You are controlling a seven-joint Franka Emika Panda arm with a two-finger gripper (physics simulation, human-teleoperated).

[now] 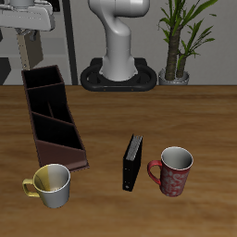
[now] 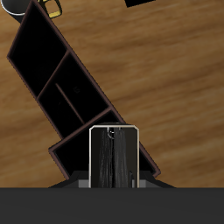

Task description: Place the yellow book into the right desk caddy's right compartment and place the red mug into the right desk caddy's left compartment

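The yellow book point(image 2: 114, 157), a slim pale book with a dark face, hangs upright in my gripper point(image 2: 113, 185), which is shut on it. It hovers over the back end section of the right desk caddy point(image 2: 66, 87), a long maroon-brown box with dividers. In the exterior view my gripper point(image 1: 31, 56) is high above the caddy's point(image 1: 54, 120) far end, and the book can be made out there. The red mug point(image 1: 173, 172) stands upright near the table's front edge, well away from the caddy, its handle toward the black book.
A black book point(image 1: 133, 163) stands upright beside the red mug. A yellow-and-white mug point(image 1: 52, 185) sits at the caddy's near end. The robot base point(image 1: 118, 69) and a potted plant point(image 1: 180, 37) are at the back.
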